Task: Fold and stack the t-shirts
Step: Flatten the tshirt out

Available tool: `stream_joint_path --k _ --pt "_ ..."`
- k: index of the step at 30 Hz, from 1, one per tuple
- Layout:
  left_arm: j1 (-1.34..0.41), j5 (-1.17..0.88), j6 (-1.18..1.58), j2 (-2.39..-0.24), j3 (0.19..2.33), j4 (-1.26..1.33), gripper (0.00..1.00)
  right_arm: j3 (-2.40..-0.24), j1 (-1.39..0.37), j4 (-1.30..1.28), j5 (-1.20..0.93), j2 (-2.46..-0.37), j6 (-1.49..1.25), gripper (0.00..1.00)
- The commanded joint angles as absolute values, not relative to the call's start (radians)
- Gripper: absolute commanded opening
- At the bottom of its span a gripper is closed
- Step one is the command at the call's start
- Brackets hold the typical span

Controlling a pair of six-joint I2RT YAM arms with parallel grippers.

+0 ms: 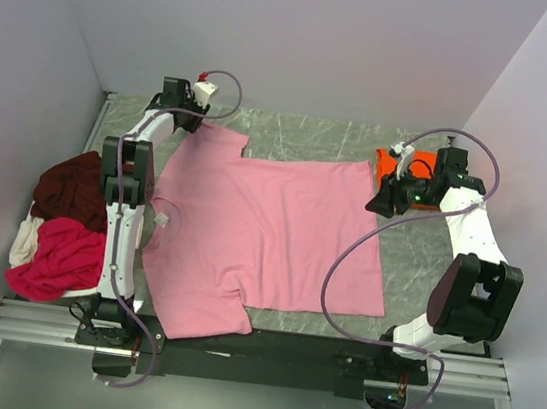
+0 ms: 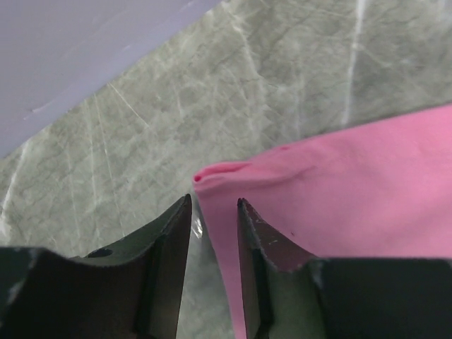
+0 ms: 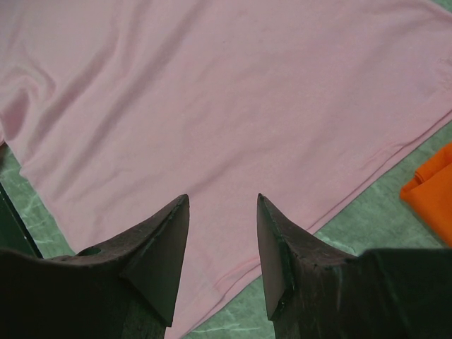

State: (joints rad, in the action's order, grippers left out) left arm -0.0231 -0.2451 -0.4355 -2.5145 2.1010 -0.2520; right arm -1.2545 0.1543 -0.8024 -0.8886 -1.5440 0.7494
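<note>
Pink t-shirt (image 1: 270,234): spread flat in the middle of the grey marbled surface (image 1: 302,138), collar toward the left arm, hem toward the right arm. One sleeve at the far left corner, the other reaching the near edge.

Left pincer (image 1: 197,114): at the far sleeve of the pink t-shirt. In the wrist view (image 2: 214,201), jaws parted by a narrow gap, nothing seen clamped. Sleeve corner (image 2: 339,191) just ahead of the tips, its edge showing in the gap, bare surface (image 2: 247,85) beyond.

Right pincer (image 1: 377,203): over the hem side of the pink t-shirt. In the wrist view (image 3: 222,198), jaws moderately apart and empty. Pink cloth (image 3: 226,106) smooth below, hem running across in front of a strip of surface (image 3: 353,226).

Orange t-shirt (image 1: 395,163): small bundle at the far right, just past the hem of the pink one and partly hidden by the right arm. A corner (image 3: 432,191) at the right edge of the wrist view.

Heap at the left edge, beside the left arm: maroon t-shirt (image 1: 74,186) farthest, magenta-red t-shirt (image 1: 60,257) nearest, cream t-shirt (image 1: 25,240) showing between them at the outer side.
</note>
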Motion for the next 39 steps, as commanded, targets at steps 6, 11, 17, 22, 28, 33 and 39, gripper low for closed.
stream_joint_path --k 6,11,17,22,28,33,39 --pt "-0.025 -0.251 -0.474 -2.559 2.192 -0.201 0.47 -1.259 0.16 -0.81 -0.908 -1.551 0.758 0.5" --pt "-0.026 -0.299 -0.501 -2.579 2.192 -0.232 0.48 -1.261 0.16 -0.811 -0.907 -1.557 0.759 0.51" --pt "-0.029 -0.341 -0.548 -2.595 2.197 -0.275 0.43 -1.262 0.163 -0.813 -0.905 -1.559 0.759 0.5" --pt "-0.031 -0.354 -0.557 -2.594 2.198 -0.285 0.29 -1.264 0.172 -0.818 -0.911 -1.546 0.761 0.5" --pt "-0.031 -0.365 -0.543 -2.577 2.178 -0.291 0.06 -1.261 0.179 -0.815 -0.916 -1.529 0.759 0.5" --pt "-0.006 -0.414 -0.436 -2.502 2.131 -0.197 0.0 -1.259 0.181 -0.813 -0.911 -1.528 0.759 0.5" --pt "0.041 -0.489 -0.275 -2.338 1.978 -0.071 0.0 -1.259 0.179 -0.798 -0.9 -1.548 0.756 0.5"
